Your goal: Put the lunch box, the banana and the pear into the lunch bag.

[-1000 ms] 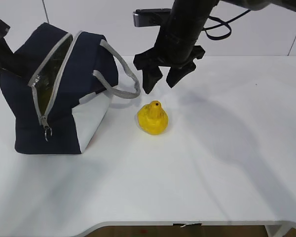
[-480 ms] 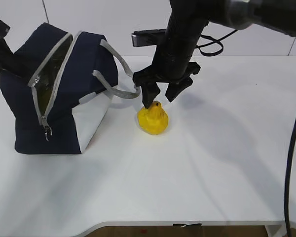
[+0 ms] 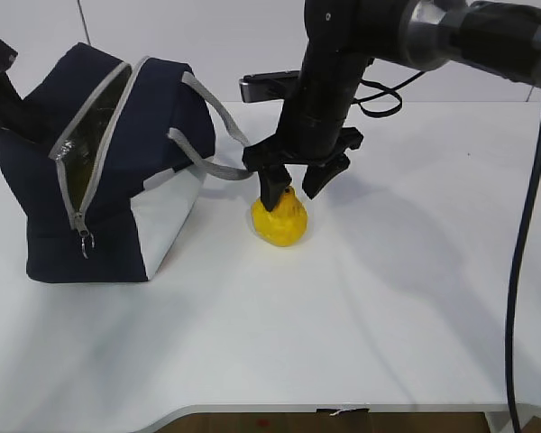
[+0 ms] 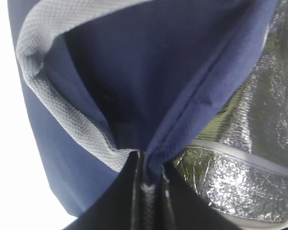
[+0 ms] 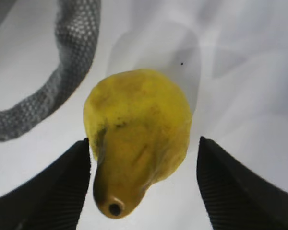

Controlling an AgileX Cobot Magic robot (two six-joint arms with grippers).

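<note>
Pear [image 3: 280, 219] — squat, bumpy and yellow, its narrow top with the dark stem end pointing up — stands on the white desk [image 3: 388, 298], just to the right of the lunch bag [image 3: 99, 171]. The right hand [image 3: 293, 188] is straight above the pear with its black fingers [image 5: 57, 187] spread wide, one on each side of the fruit's upper part; in the right wrist view a thin gap shows between the right-side finger and the pear, while the other finger sits right at the pear's edge, and contact there cannot be told. Nothing is gripped yet.

A grey webbing handle [image 3: 218, 135] of the lunch bag loops out over the desk towards the pear, ending just short of it. The lunch bag itself — navy fabric, white lower panel, grey zipper [image 3: 83, 162] with a ring pull hanging down — leans with its top seam gaping, silver lining [image 4: 249, 158] showing inside. The left hand [image 4: 146, 191] is at the far left side of the bag, clenched on the navy rim of the opening.
</note>
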